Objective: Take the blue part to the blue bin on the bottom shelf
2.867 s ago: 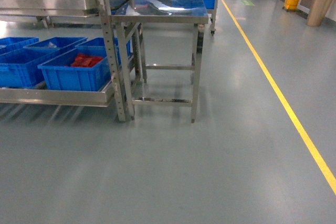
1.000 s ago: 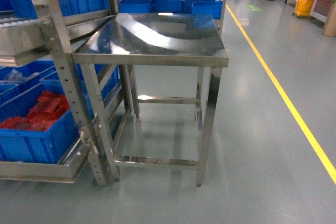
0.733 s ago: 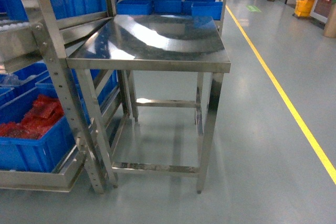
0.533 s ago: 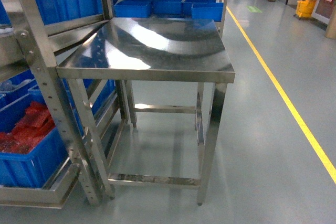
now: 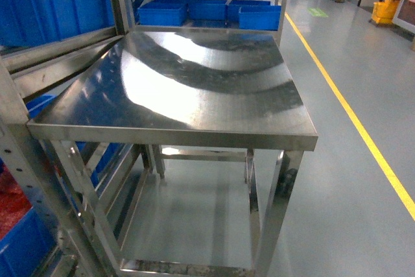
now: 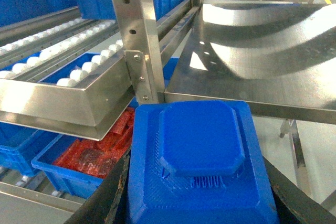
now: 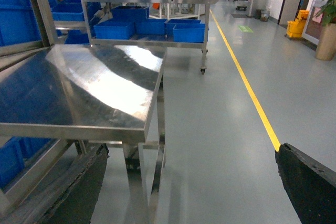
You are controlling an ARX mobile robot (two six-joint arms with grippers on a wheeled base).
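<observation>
Our left gripper (image 6: 197, 182) is closed on the blue part (image 6: 199, 166); the bins on the bottom shelf (image 6: 37, 203) lie down-left of its fingers. Our right gripper's (image 7: 194, 182) fingers stand wide, empty.

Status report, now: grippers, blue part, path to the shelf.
Left gripper shut on blue part. Right gripper open, empty. Steel table dead ahead; roller shelf left, red-filled bin beneath it.

Blue part (image 6: 200, 169): square, raised octagonal centre, ribbed, held between left fingers (image 6: 107, 203), upright-ish.
</observation>
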